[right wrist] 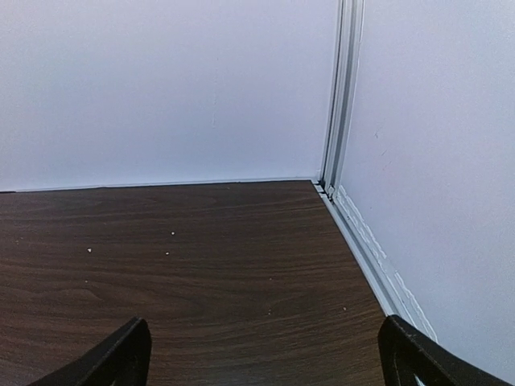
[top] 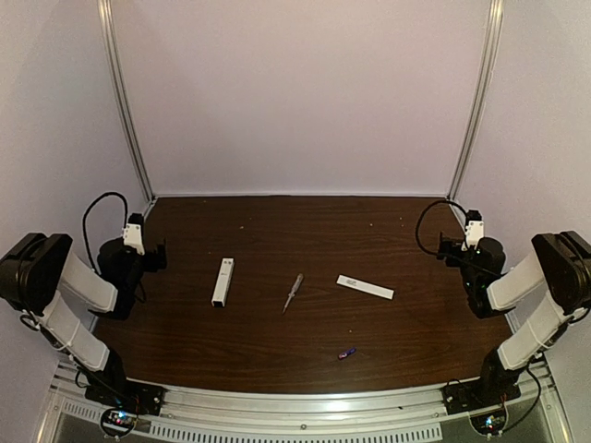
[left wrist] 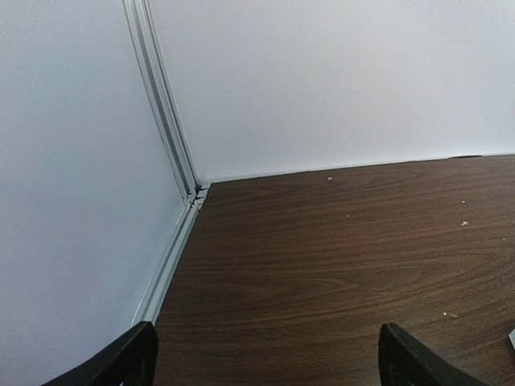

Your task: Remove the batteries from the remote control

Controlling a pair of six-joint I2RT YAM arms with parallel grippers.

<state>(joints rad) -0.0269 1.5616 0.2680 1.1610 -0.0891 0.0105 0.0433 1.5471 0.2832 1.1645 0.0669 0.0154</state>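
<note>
Overhead and wrist views, read from the near edge outward. Nearest the arm bases we find one small purple-blue battery (top: pixel 346 353) lying alone on the table (top: pixel 277 231), right of centre and so on the right arm's side. Beyond it three things lie in a rough row: the white remote (top: pixel 223 281) on the left, a screwdriver (top: pixel 293 292) in the middle, and the thin white back cover (top: pixel 365 287) on the right, each well apart from the others. The remote's long axis runs almost straight from near to far. Its near end looks dark, but we cannot tell whether a battery sits inside. Farther out, the left gripper (top: pixel 157 251) rests low by the left wall. The remote lies to its right and slightly nearer than it, so we judge this arm the closer one for steadying or tipping the remote. The right gripper (top: pixel 445 247) sits by the right wall, closer to the cover. In each wrist view the fingers (left wrist: pixel 121 362) (right wrist: pixel 117 358) stand spread wide with only bare wood between them, so both grippers are released and hold nothing.
</note>
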